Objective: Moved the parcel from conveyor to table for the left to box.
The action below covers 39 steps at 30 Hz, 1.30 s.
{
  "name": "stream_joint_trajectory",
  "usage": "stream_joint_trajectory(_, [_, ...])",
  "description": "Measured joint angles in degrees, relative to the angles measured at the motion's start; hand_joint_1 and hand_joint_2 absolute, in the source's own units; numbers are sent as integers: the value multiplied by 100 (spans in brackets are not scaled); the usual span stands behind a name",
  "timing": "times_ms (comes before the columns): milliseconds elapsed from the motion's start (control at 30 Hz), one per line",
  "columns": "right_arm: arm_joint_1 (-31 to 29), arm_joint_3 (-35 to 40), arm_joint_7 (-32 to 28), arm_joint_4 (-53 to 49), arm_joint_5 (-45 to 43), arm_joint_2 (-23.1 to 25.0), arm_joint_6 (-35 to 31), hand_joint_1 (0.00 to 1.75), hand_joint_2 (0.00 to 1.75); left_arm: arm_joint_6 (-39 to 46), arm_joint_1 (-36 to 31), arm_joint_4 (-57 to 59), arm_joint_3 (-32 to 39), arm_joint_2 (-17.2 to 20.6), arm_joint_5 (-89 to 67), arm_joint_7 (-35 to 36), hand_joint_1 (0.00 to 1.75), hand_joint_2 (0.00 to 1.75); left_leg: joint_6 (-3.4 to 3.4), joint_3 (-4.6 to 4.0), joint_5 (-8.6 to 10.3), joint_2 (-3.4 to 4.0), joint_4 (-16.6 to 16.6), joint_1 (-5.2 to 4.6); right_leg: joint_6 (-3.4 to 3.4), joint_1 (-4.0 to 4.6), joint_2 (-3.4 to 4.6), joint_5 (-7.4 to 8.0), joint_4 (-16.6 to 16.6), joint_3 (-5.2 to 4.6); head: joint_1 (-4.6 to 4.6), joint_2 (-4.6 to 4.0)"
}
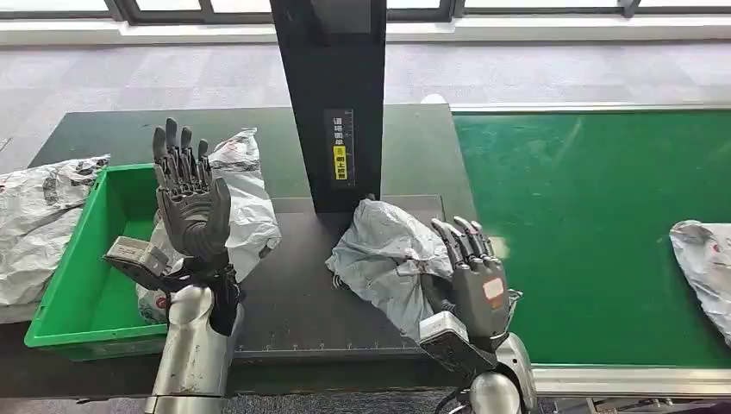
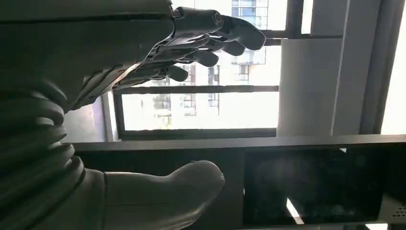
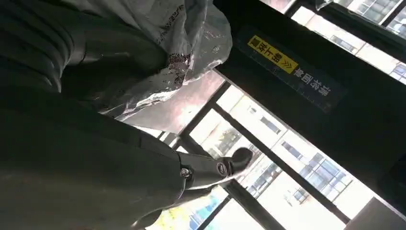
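Note:
A crumpled grey parcel (image 1: 386, 255) lies on the black table (image 1: 297, 293), in front of the black post. My right hand (image 1: 472, 278) stands just right of it with fingers straight and apart. In the right wrist view the parcel (image 3: 184, 45) drapes against my thumb (image 3: 119, 52), while the fingers (image 3: 218, 167) stay off it. Over the right edge of the green box (image 1: 82, 285), my left hand (image 1: 185, 194) is raised, fingers spread, holding nothing. From the left wrist, the left hand's fingers (image 2: 210, 40) and thumb (image 2: 167, 191) are apart. A white parcel (image 1: 246, 198) lies across the box's right edge behind that hand.
The black post (image 1: 332, 103) with a yellow label rises at the table's back. The green conveyor (image 1: 586, 216) runs to the right, with another parcel (image 1: 705, 267) at its right edge. A further white parcel (image 1: 39, 220) lies left of the box.

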Motion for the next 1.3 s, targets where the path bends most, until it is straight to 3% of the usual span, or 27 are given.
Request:
stream_joint_trajectory(400, [-5, 0, 17, 37, 48, 0, -92, 0, 175, 2, 7, -7, 0, 2, -22, 0, 0, 175, 0, 0, 0, 0, 0, 0, 0, 0, 0, 0, 0, 0, 0, 0])
stream_joint_trajectory(1000, [-1, -2, -208, 11, -571, 0, -59, 0, 175, 0, 6, -4, 0, 2, -92, 0, 0, 175, 0, 1, 0, 1, 0, 0, 0, 0, 1, 0, -1, -2, 0, 0])
stream_joint_trajectory(1033, [0, -2, -219, 11, -625, 0, -33, 0, 0, 0, 6, -4, 0, 2, -101, 0, 0, 175, 0, 1, 0, 1, 0, 0, 0, 0, 1, 0, -1, -2, 0, 0])
stream_joint_trajectory(1300, [31, -129, -234, 11, -1766, 0, 921, 0, 0, 11, 17, -4, -20, 2, -144, 0, 0, 175, 0, 1, 0, 2, 0, 0, 0, 0, 2, 0, -1, -3, 0, 0])
